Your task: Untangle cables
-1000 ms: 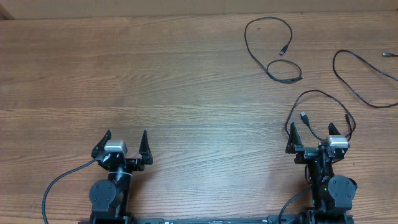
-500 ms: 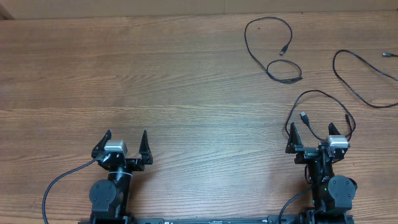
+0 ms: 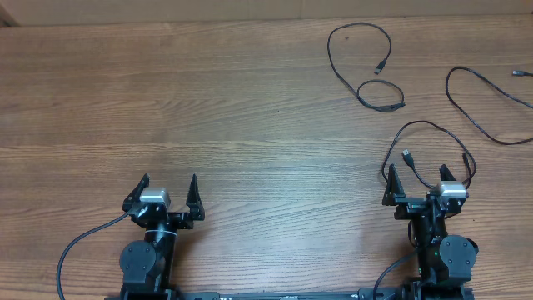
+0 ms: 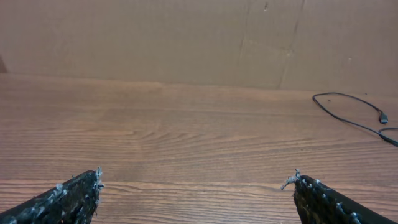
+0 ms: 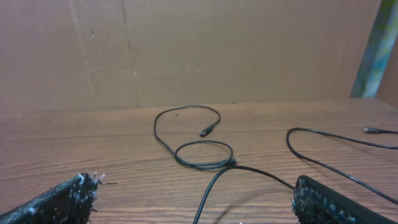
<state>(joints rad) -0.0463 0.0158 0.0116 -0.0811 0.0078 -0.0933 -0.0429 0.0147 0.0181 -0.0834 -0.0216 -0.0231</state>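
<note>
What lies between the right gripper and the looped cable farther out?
Overhead view: the arc of a nearer cable crosses that stretch between the right gripper and the looped cable; the rest is bare wooden table.

No legible text, brand or number in any view. Silver caps [image 3: 154, 197] on left gripper [image 3: 169, 179], lower left overhead, and right gripper [image 3: 417, 173], lower right: perhaps marked, too small.
</note>
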